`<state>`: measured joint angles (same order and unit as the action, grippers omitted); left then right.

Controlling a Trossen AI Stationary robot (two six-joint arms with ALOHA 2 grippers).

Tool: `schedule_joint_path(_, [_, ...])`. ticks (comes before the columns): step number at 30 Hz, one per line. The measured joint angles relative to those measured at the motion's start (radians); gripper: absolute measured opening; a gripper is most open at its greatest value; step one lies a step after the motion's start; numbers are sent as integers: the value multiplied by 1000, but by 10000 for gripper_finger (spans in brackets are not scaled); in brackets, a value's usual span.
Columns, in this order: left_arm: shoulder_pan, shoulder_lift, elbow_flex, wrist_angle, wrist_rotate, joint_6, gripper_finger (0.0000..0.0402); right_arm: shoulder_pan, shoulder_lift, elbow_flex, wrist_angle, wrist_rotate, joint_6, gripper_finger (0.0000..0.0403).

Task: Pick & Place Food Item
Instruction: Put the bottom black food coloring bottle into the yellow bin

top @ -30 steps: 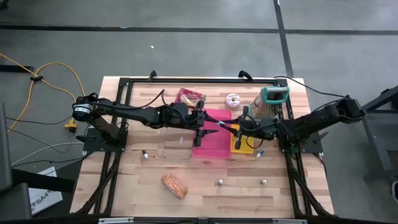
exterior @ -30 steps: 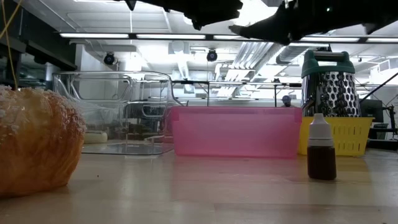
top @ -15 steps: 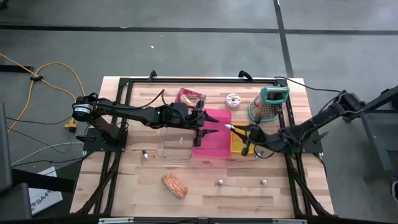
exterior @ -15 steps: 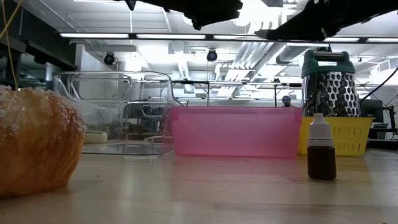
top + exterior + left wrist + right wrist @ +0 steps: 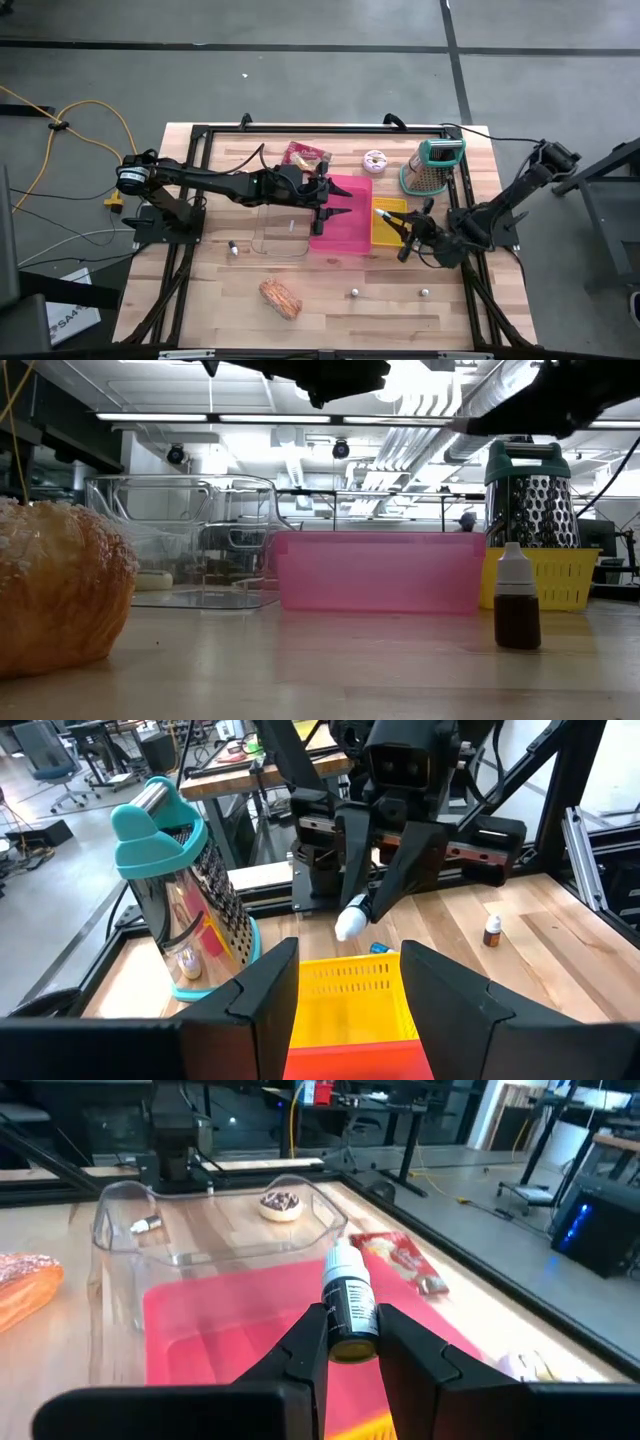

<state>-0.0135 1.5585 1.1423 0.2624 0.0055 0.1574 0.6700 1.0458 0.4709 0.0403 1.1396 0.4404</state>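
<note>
**Right arm carrying a small bottle above the bins**

From above, the right gripper (image 5: 404,232) is hanging over the yellow basket (image 5: 385,228), beside the pink tray (image 5: 340,240). The left gripper (image 5: 335,205) is waiting over that tray, jaws partly open and empty. The bread roll (image 5: 280,297), seemingly the food to move, is lying untouched on the counter (image 5: 330,300).

At counter level, the roll (image 5: 55,595) is filling the foreground, the grater (image 5: 530,500) standing behind.

Through the right wrist, the jaws are pinching a small bottle (image 5: 347,1305), likely for a clean drop.
</note>
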Motion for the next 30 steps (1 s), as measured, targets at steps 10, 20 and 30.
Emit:
schedule_joint_path(10, [0, 0, 0, 0, 1, 0, 171, 4, 27, 0, -264, -45, 390, 62])
schedule_joint_path(20, [0, 0, 0, 0, 3, 0, 171, -57, 201, 0, -290, -170, 568, 62])
schedule_joint_path(30, [0, 0, 0, 0, 3, -14, 171, -151, 316, 0, -291, -276, 637, 62])
